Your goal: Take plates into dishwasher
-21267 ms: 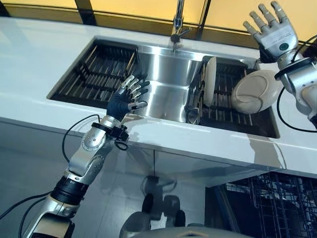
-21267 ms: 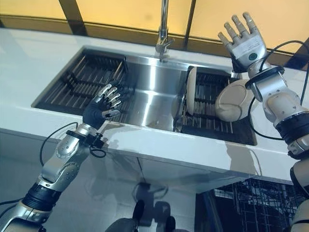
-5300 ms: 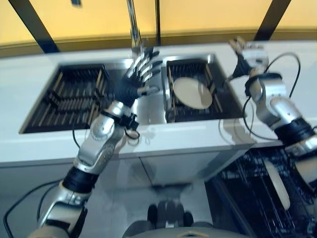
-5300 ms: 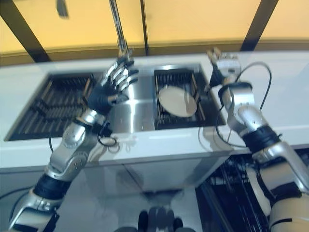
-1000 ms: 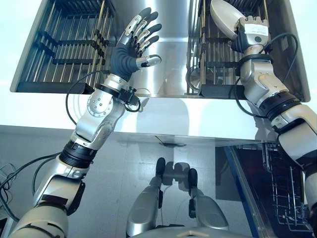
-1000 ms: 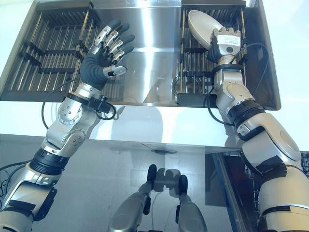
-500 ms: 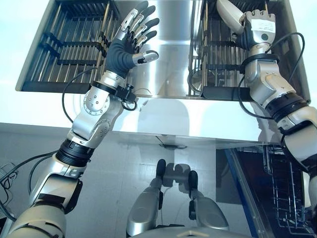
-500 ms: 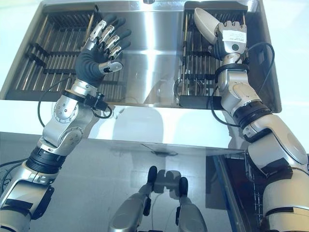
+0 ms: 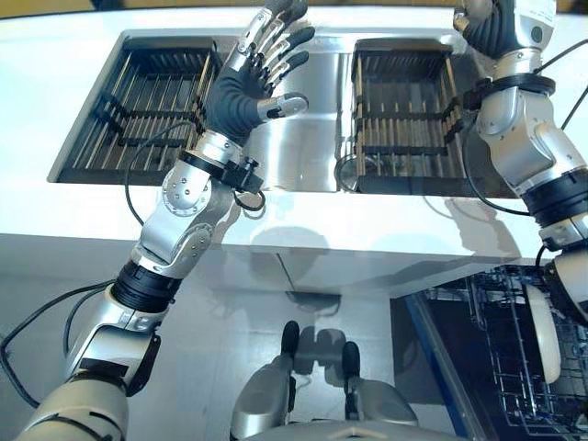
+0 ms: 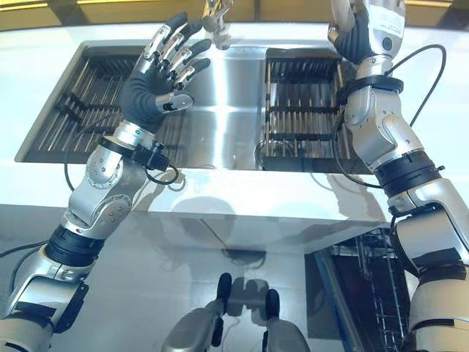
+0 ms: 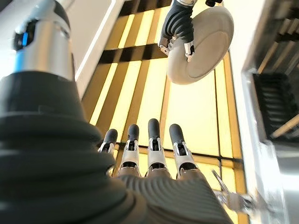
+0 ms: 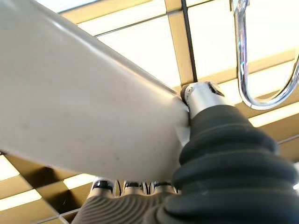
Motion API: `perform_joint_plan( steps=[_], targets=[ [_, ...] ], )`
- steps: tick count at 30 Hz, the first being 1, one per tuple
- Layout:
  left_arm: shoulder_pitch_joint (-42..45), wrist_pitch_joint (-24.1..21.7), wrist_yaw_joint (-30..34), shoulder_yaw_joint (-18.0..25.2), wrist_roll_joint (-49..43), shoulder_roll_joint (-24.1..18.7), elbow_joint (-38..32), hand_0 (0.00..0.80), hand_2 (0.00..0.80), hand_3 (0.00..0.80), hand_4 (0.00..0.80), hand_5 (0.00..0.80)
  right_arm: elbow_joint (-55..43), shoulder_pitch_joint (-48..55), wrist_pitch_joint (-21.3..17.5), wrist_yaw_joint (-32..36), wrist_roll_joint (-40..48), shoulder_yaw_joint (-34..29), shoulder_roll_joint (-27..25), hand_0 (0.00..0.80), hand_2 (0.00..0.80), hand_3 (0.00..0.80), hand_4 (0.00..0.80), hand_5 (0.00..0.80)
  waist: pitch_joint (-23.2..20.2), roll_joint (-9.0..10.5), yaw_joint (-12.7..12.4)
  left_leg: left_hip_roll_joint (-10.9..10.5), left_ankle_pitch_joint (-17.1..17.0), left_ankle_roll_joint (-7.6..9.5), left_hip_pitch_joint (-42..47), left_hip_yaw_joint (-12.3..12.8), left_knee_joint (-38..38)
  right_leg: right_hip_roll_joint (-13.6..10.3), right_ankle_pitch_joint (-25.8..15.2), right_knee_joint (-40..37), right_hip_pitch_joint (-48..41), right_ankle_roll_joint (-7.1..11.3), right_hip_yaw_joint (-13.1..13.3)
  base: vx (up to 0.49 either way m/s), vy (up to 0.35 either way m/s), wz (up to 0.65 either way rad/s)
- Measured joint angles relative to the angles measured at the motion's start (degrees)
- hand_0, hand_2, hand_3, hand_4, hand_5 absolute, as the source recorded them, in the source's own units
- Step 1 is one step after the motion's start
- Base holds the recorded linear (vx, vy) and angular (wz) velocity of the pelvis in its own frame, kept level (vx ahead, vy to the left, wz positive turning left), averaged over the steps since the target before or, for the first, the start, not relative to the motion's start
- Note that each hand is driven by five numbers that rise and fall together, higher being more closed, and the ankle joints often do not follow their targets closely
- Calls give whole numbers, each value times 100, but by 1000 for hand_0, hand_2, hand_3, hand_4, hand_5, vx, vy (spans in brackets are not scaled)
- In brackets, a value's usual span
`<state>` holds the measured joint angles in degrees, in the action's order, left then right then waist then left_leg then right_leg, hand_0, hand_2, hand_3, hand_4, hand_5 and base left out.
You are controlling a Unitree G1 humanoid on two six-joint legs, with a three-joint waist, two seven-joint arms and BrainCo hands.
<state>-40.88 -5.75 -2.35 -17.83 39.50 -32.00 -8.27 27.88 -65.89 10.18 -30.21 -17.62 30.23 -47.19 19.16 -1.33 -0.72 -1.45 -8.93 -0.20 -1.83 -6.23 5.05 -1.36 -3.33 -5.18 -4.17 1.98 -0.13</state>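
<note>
1. Now the right-hand rack (image 9: 404,115) in the sink (image 9: 312,138), at the upper middle of the left eye view, stands bare. Earlier a plate leaned in it under the right hand. The plate has been lifted clear, so the pick-up looks done and the carry to the dishwasher is the step ahead.

2. Raised to the upper right corner of the eye views, the right hand (image 10: 366,29) holds the plate (image 11: 201,44). The left wrist view shows it at the top of the frame, fingers curled over the rim. In the right wrist view the thumb (image 12: 203,95) presses on the plate's underside.

3. Round, cream-white and matte, the plate is shallow with a thick rolled rim, and it is tilted edge-on in the grip. It looks smooth and may slip if swung fast.

4. At the upper middle of the eye views the left hand (image 9: 248,83) hovers idle over the sink, fingers spread and empty.

5. Lower right, the open dishwasher rack (image 9: 514,349) already holds another plate (image 9: 547,331).
</note>
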Motion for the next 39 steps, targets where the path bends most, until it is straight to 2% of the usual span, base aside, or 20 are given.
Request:
perform_joint_plan(
  steps=[3,7,11,15,18,22,25,34,39],
  targets=[
    [0,74,-3,4,-24,101,4,0,0,0,0,0,-77,105,-35,199,208,-177,0,800,800,800,800,800,-127,81,9,12,43,-3,111,118,0,0,6,0,-71,-2,115,65,17,-15],
    [19,198,-1,3,-46,315,43,0,0,0,0,0,-266,377,-44,429,467,-387,1,800,800,800,800,800,-365,105,75,22,129,-5,254,172,3,1,31,-1,-183,-2,197,41,23,-10],
    [84,214,0,5,-47,393,58,0,0,0,0,0,-481,748,-62,673,538,-569,-4,800,800,800,800,800,-636,138,167,39,192,7,407,337,4,5,37,-2,-270,1,363,6,20,-22],
    [244,215,-6,101,-47,412,58,0,0,0,0,0,-682,1148,-17,967,531,-801,-122,800,800,800,800,800,-892,174,423,60,270,42,496,502,6,10,39,-3,-286,0,524,-4,18,-21],
    [344,271,-55,192,-46,411,58,0,0,0,0,0,-979,1588,-16,1195,529,-1067,-375,800,800,800,800,800,-1002,205,479,83,328,39,580,652,8,17,40,-4,-309,2,630,-10,8,-27],
    [508,353,-166,411,-46,427,62,0,0,0,0,0,-1203,2151,-31,1599,529,-1619,-673,800,800,800,800,800,-1100,240,777,99,384,42,657,808,7,29,42,-3,-317,0,811,-17,2,-20],
    [579,408,-188,466,-47,436,60,0,0,0,0,0,-1329,2676,-42,1834,527,-2086,-870,800,800,800,800,800,-1120,247,863,122,457,44,772,984,20,43,43,-3,-363,4,979,-11,2,-29],
    [715,421,-178,610,-48,451,69,0,0,0,0,0,-1451,4049,-215,2343,523,-3180,-1043,800,800,800,800,800,-1275,217,1397,176,573,18,839,1287,34,88,52,-2,-302,13,1255,-29,-5,-19],
    [962,421,-132,700,-57,477,68,0,0,0,0,0,-1452,4776,-316,2761,522,-3522,-1188,800,800,800,800,800,-1319,171,1482,227,640,-14,917,1474,36,127,63,-2,-286,29,1395,-24,-27,-18]
  ],
)
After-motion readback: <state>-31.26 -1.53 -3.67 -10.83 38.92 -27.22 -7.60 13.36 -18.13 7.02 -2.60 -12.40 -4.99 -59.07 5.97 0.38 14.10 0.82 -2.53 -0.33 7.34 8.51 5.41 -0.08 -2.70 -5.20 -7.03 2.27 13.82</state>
